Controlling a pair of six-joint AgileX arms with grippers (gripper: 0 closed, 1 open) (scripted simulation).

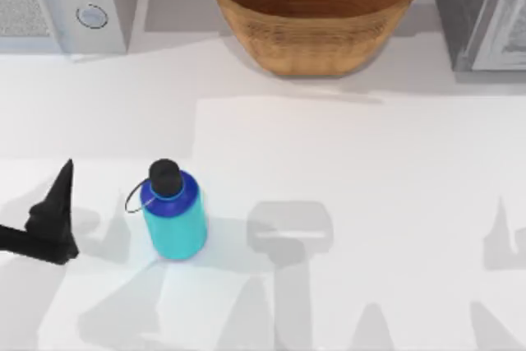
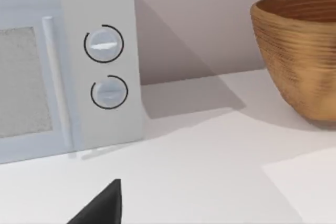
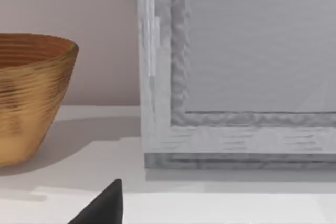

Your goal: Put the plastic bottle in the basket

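- Plastic bottle [image 1: 173, 218] stands on the table [image 1: 370, 170] at about 8 o'clock, untouched; nothing is done yet.
- Basket [image 1: 314, 14] sits at 12 o'clock, well apart, with an open path.
- Left gripper [image 1: 51, 219] waits near the bottle at its 9 o'clock; its grip cannot be judged.
- Microwave [image 1: 57, 2] stands at 10 o'clock and a grey cabinet [image 1: 485, 10] at 2 o'clock; neither obstructs.

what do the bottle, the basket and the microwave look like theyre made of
Bottle: smooth, slightly glossy plastic by the look, turquoise body, dark blue shoulder, black cap, thin loop at the neck.
Basket: woven wicker, tan-brown and matte, with fine ribbed rows inside and out.
Microwave: probably painted metal or plastic, pale grey, flat panels, two round dials, a speckled door window.
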